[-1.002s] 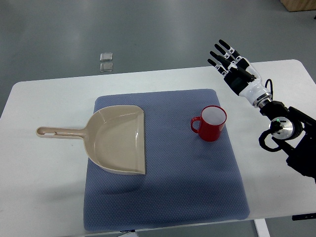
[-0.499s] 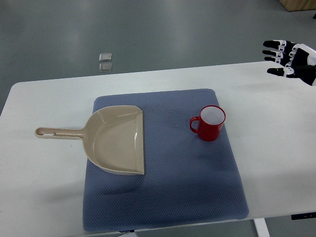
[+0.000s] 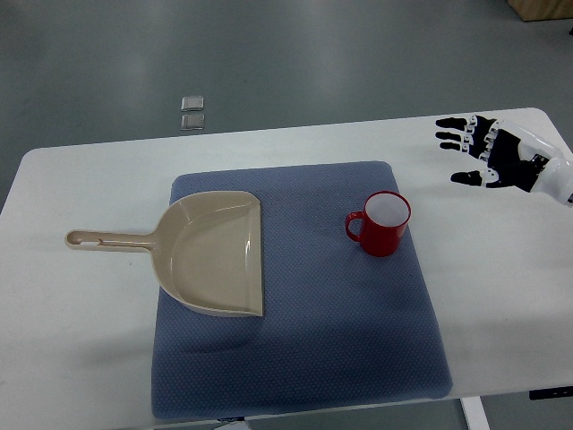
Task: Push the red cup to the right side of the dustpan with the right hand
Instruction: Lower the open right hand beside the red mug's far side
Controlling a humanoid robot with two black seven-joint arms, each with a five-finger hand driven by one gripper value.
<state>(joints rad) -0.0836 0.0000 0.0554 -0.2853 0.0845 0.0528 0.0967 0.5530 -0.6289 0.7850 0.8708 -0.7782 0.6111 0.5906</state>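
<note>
The red cup (image 3: pixel 383 226) is standing upright on the blue mat (image 3: pixel 304 358), in the upper right part of it, with its opening facing up and its white inside showing. Its handle is pointing to the left, toward the dustpan (image 3: pixel 215 255). The cup and the dustpan are well apart, with a stretch of bare mat between them.

The right hand (image 3: pixel 491 154) is coming in from the right edge and is hovering over the white table (image 3: pixel 81 358), to the right of the cup and a little farther from the camera. Its fingers (image 3: pixel 452 122) are spreading wide and pointing left, and the thumb is reaching out below them; the hand is holding nothing. The fingertips are not touching the cup: a clear strip of table and the mat's right edge are lying between them.

The beige dustpan is lying flat on the left part of the mat, its wide mouth facing right toward the cup and its handle reaching left onto the table.

No brand, label or readable writing is showing on the cup, the dustpan or the mat.
</note>
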